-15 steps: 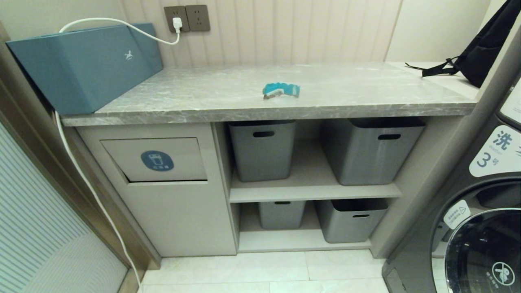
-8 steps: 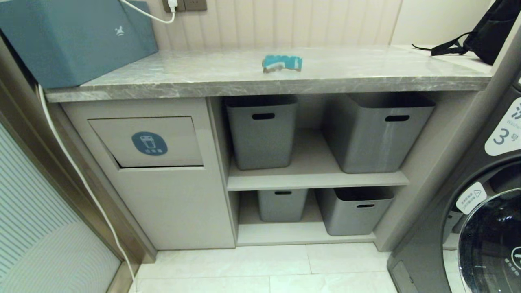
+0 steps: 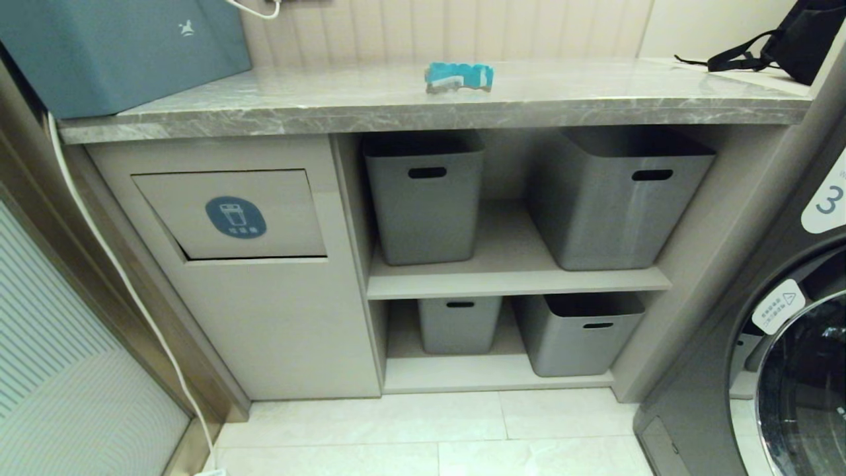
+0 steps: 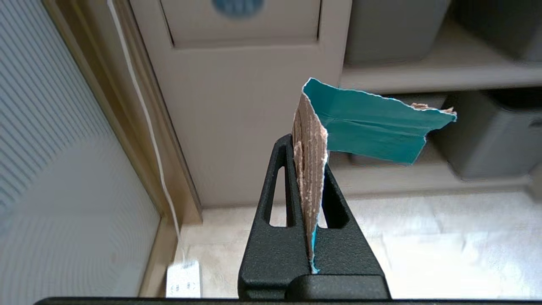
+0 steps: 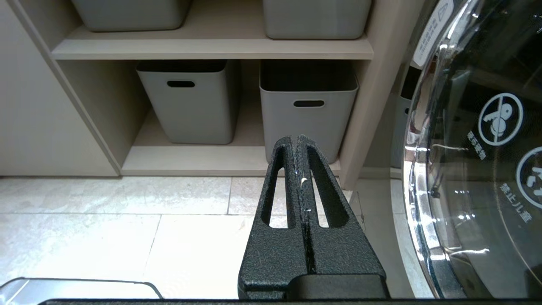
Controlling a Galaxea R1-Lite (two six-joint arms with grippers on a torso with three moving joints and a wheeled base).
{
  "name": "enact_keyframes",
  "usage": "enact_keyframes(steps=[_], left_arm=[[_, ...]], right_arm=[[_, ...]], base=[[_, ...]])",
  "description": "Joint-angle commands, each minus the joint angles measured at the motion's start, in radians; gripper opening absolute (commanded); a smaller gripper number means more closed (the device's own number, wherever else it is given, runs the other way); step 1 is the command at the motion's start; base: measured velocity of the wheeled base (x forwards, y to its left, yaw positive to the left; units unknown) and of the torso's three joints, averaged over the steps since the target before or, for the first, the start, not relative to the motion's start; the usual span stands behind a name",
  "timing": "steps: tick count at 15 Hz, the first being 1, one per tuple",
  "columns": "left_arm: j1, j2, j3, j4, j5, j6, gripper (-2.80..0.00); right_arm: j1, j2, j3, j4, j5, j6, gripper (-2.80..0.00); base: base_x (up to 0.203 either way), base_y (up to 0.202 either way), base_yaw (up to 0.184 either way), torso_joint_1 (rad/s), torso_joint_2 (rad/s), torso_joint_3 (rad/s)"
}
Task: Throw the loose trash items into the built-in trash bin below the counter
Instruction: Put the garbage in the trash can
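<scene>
On grey marble counter, teal wrapper scrap; pale floor tiles below.

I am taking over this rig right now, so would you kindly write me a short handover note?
Left gripper: shut on the folded teal scrap, held low in front of the cabinet; not in the head view.
Right gripper: shut and empty, parked low near the washer door.
Narrow teal strip: lies on the counter, roughly above the upper left grey bin.
Trash bin flap: closed, under the counter's left part.
Done: one scrap picked up.
Left: push that scrap through the flap, then fetch the strip and bin it too.
</scene>
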Motion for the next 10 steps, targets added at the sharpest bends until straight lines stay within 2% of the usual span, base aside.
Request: enact_keyframes(steps=[1,7,10], left_arm=[[-0.002,0.310,-0.077,-0.140,0.000,-0.010,-2.80],[0.005,1.169,-0.189,-0.899,0.003,-0.038,-2.80],[0.015,1.476,-0.308,-1.130,0.006,-0.070,-2.80]], right_arm=[[0.000,0.000,0.000,0.000,0.000,-0.001,-2.80],[0.000,-0.002,0.000,0.000,0.000,-0.001,-2.80],[0.000,-0.002,0.000,0.001,0.000,-0.001,-2.80]], base=[[0.000,0.000,0.000,0.000,0.00,0.000],[0.000,0.000,0.000,0.000,0.00,0.000],[0.000,0.000,0.000,0.000,0.00,0.000]])
